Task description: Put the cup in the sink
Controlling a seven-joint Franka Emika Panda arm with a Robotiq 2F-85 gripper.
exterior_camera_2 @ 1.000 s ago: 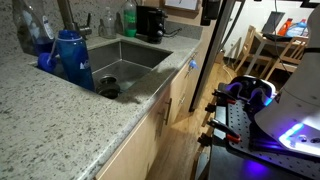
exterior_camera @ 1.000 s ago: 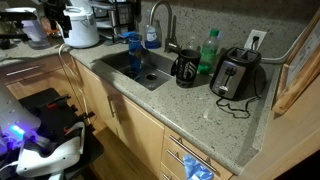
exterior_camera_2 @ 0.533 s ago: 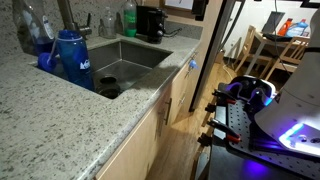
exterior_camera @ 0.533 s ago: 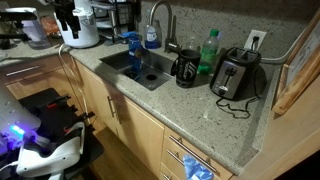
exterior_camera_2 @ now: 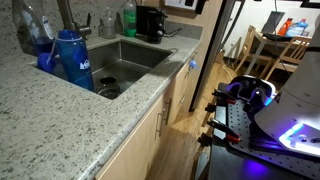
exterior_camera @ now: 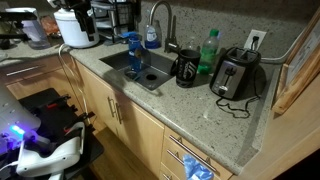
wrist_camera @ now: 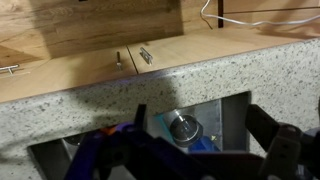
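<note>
The blue cup (exterior_camera: 133, 48) with a blue lid stands upright in the sink (exterior_camera: 125, 66), shown in both exterior views (exterior_camera_2: 70, 58). The steel sink (exterior_camera_2: 140, 52) has a round drain (wrist_camera: 183, 127). My gripper (wrist_camera: 199, 113) is open and empty, with its fingers spread above the sink in the wrist view. A blue shape (wrist_camera: 100, 152) at the bottom of that view may be the cup, partly hidden by the gripper body. In both exterior views the gripper shows only as a dark shape at the top edge (exterior_camera: 82, 12) (exterior_camera_2: 192, 4).
A faucet (exterior_camera: 158, 20), a black mug (exterior_camera: 185, 68), a green bottle (exterior_camera: 208, 50) and a toaster (exterior_camera: 236, 75) stand on the granite counter beside the sink. A white rice cooker (exterior_camera: 76, 30) stands further along.
The gripper has moved along the counter toward the sink. The blue cup has not moved.
</note>
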